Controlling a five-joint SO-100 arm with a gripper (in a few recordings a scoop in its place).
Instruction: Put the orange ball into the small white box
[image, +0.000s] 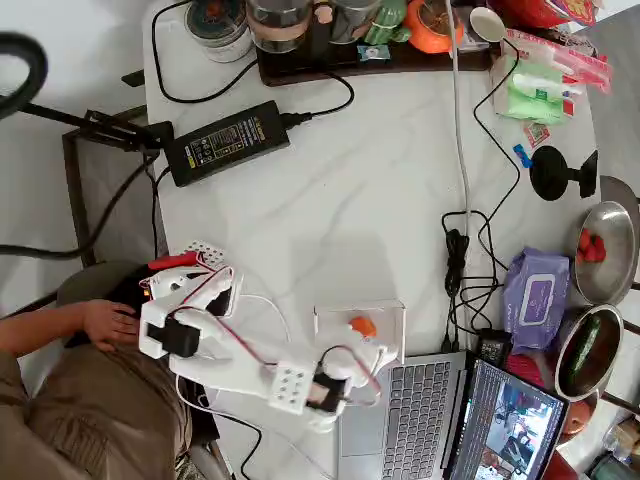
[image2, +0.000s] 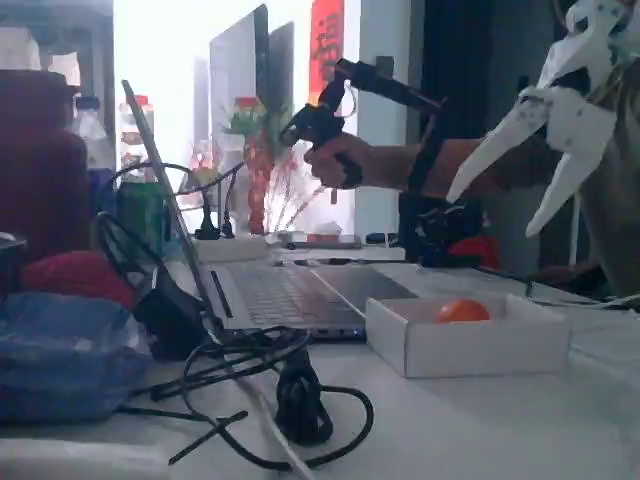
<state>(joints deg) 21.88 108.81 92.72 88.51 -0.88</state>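
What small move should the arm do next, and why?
Probably lift away and retreat: the orange ball already sits inside the small white box, and the gripper hangs open above it, holding nothing.

No legible text (labels too blurred)

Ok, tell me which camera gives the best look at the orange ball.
The fixed view: the orange ball shows clearly, sitting inside the small white box with its top above the wall and the open gripper raised above. In the overhead view the ball is small and partly crowded by the arm.
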